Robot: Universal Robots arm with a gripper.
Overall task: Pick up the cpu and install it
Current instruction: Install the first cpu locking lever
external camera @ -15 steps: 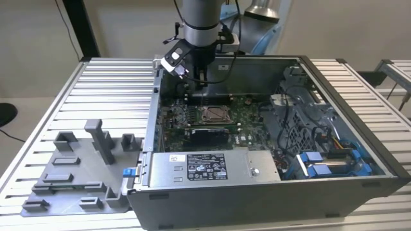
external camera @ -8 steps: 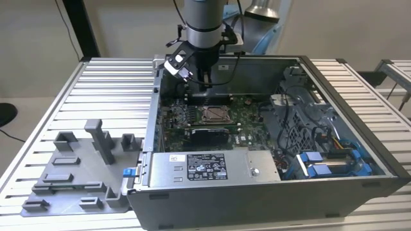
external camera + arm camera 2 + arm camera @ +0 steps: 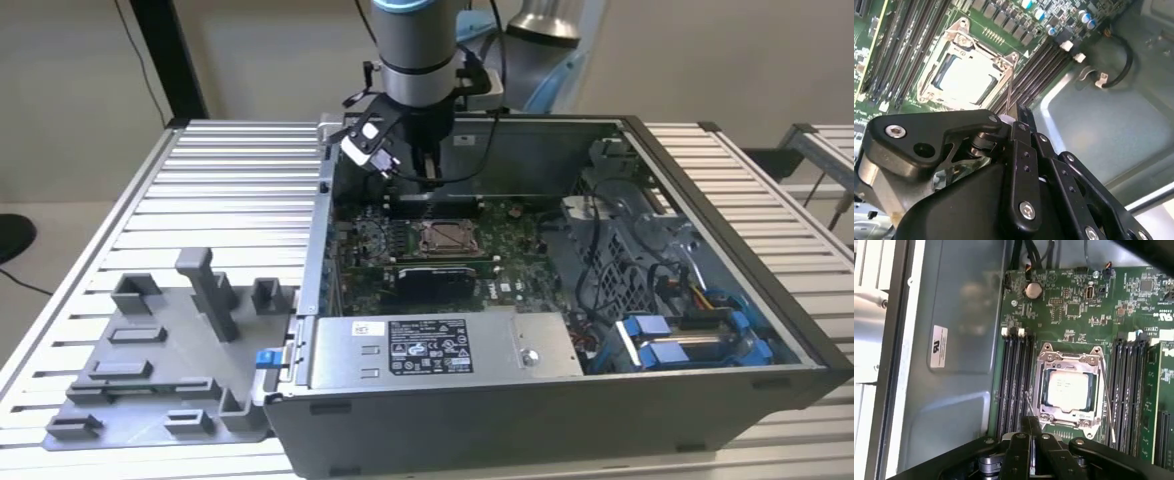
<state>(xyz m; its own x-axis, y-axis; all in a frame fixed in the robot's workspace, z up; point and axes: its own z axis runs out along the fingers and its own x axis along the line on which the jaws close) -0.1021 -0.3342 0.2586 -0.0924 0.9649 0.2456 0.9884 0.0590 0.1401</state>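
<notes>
Exterior view: arm reaches down into the open computer case [image 3: 534, 425], which sits on the slatted surface [image 3: 240, 170]. The gripper [image 3: 422, 170] hangs over the motherboard [image 3: 514, 235], just past the socket [image 3: 445, 238] on the side away from the camera. The case also holds the power supply [image 3: 441, 345] near the front wall, blue drive caddies [image 3: 681, 345] at the exterior view's right, and loose cables [image 3: 654, 270] between. A grey fixture [image 3: 160, 360] lies outside the case on the exterior view's left.

First wrist view: cpu [image 3: 1068, 388] lies flat in the socket, silvery top up, metal frame [image 3: 1069, 356] around it, memory slots [image 3: 1014, 385] on both sides. The thin lever [image 3: 1109, 410] runs beside the frame; can't tell if it's latched. Gripper jaws are narrow, tips together, nothing between them, so it's not holding the chip.

Second wrist view: same read. The cpu shows as a bright square inside the frame; the gripper tips sit just off the socket's edge, over the memory slots, apart from the chip.

My take: the seating step looks done or close to it. To do it well: chip flat and flush on all four sides, corner mark matched, no sideways drag over the contacts, no downward force from the jaws.
</notes>
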